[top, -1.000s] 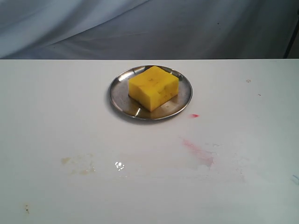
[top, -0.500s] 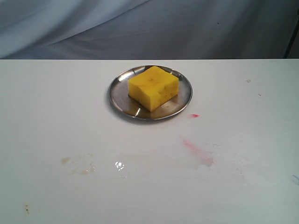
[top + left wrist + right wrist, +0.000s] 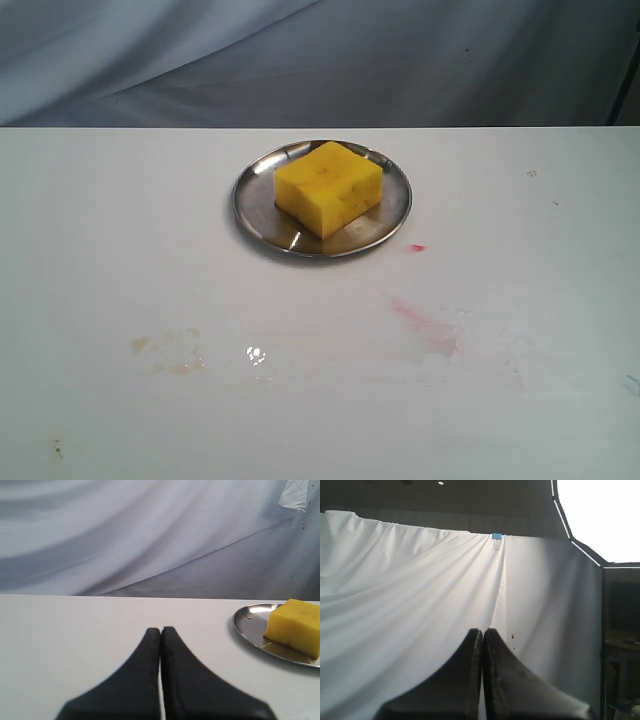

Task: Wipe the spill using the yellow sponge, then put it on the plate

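Observation:
The yellow sponge (image 3: 328, 187) lies on the round steel plate (image 3: 252, 205) at the middle back of the white table. On the table's front left lies a faint tan-brown residue of the spill (image 3: 172, 353), with a small clear droplet (image 3: 256, 355) beside it. Neither gripper appears in the exterior view. In the left wrist view my left gripper (image 3: 161, 629) is shut and empty, well above the table, with the sponge (image 3: 295, 626) and the plate (image 3: 250, 627) off to one side. My right gripper (image 3: 482, 630) is shut and empty, facing the white backdrop cloth.
A pink-red smear (image 3: 428, 327) marks the table right of centre, and a tiny red spot (image 3: 417, 247) sits just beside the plate. A grey-white cloth (image 3: 320, 60) hangs behind the table's far edge.

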